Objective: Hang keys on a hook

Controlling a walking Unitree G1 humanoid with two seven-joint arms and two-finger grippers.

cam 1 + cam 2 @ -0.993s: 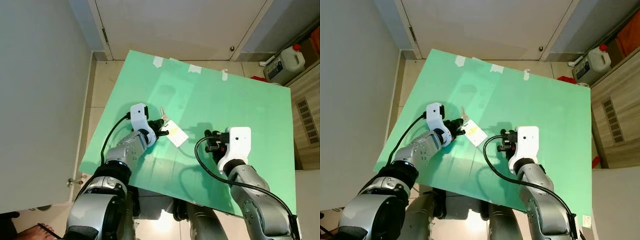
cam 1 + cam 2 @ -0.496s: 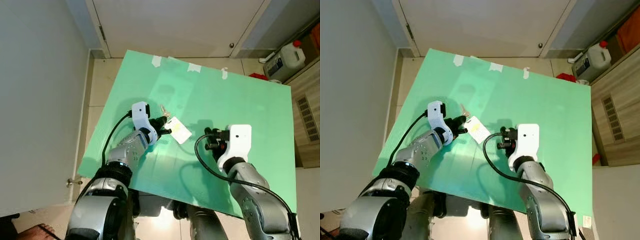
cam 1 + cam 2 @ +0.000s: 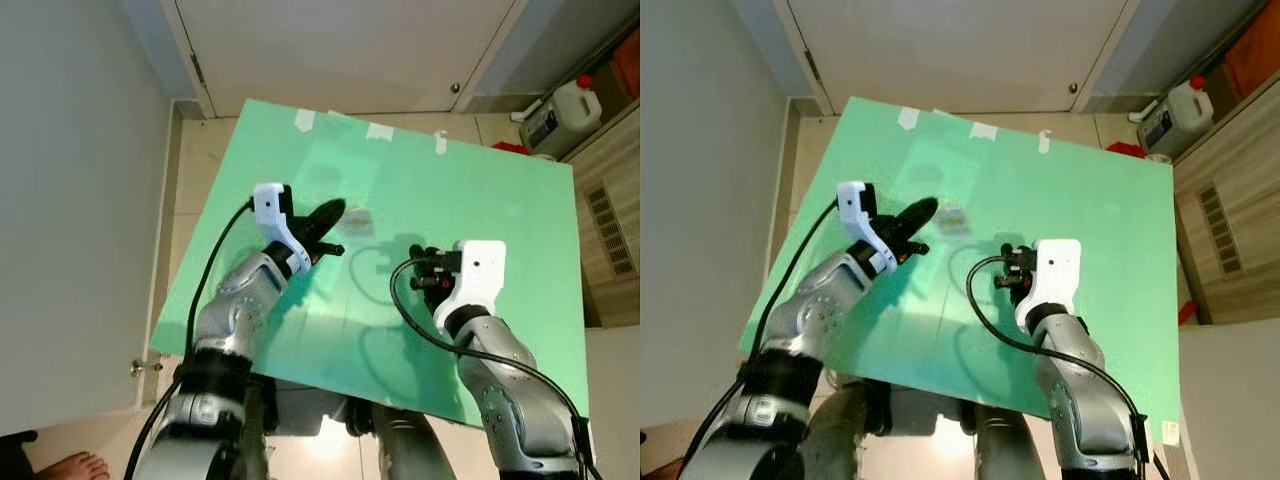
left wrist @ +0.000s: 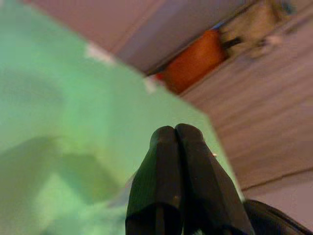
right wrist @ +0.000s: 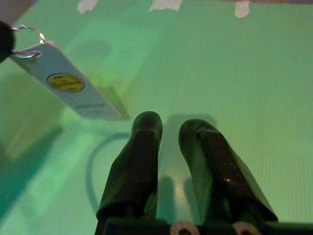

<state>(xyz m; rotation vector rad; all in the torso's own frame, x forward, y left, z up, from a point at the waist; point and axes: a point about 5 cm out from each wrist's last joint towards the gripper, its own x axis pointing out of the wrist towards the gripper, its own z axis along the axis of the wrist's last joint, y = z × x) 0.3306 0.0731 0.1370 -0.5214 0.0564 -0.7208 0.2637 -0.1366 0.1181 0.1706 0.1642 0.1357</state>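
Seen from the head camera, looking steeply down. Lowest in frame, at lower left, a person's bare foot (image 3: 68, 466) on pale floor. Right of centre, the right gripper (image 3: 418, 275) poised low over a green board (image 3: 500, 200), black fingers a little apart in the right wrist view, clamped on nothing.

Left of centre, the left gripper (image 3: 334, 209) raised above the board, fingers pressed together in its wrist view. In the right wrist view, at upper left, a pale rectangular key tag (image 5: 63, 81) with a round yellow sticker, hung from a metal split ring (image 5: 25, 40) at a dark fingertip; judged pinched there by the left fingers, though the exact grip cannot be made out. In the head view, a small blurred pale patch beside the left fingertips, most likely the same key set (image 3: 953, 215). Individual keys too blurred to tell.

Likely handling: light, rigid metal and stiff plastic, jointed loosely at the ring, so prone to swing and twist. Slick and thin, easily slipped. Best hold on the tag's end nearest the ring, ring left open for a hook.

Beyond, three tape strips (image 3: 378, 131) on the board's far edge. At top, a closed white door (image 3: 350, 45); upper right, a white plastic jug (image 3: 562, 108).
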